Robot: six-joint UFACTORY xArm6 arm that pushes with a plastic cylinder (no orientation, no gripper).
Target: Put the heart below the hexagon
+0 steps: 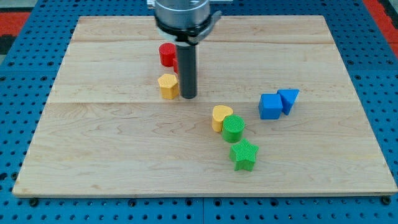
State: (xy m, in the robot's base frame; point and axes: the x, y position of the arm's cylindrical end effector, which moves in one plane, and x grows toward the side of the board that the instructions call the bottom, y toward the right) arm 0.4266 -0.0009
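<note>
The yellow heart lies right of the board's centre, touching a green cylinder at its lower right. The yellow hexagon lies up and to the left of the heart. My tip rests on the board right against the hexagon's right side, well up and left of the heart.
A red cylinder stands above the hexagon, with another red block partly hidden behind the rod. A green star lies below the green cylinder. A blue cube and a blue triangle touch at the right. The wooden board sits on a blue pegboard.
</note>
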